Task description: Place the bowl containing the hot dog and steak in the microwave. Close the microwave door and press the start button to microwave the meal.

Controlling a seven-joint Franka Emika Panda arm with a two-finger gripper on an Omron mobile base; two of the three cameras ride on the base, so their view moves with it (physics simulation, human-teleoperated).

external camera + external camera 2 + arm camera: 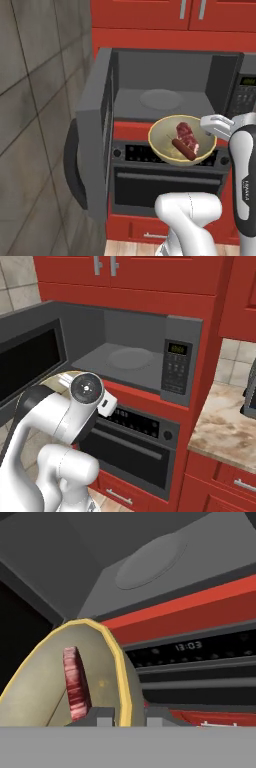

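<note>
You see the wide dark grey built-in microwave (170, 80) with its grey, dark-windowed door (97, 130) swung fully open to the left. Inside, a round pale grey turntable (161, 99) lies flat on the cavity floor. The keypad panel with a small green display (177, 367) sits at the microwave's right end.

The white arm's tool (121, 716) pinches the rim of a small round pale yellow-tan bowl (165, 145), one finger inside the rim and one outside. The bowl hangs in the air just in front of the microwave's opening, below the level of the cavity floor and above the black-windowed oven (167, 185). In the bowl, a chunk of raw red marbled steak (186, 133) lies on the far side, and a short brown-red hot dog (183, 149) lies just beside it on the near side.

Red cabinets (125, 271) surround the appliances. A marbled beige tabletop (225, 431) lies to the right.
</note>
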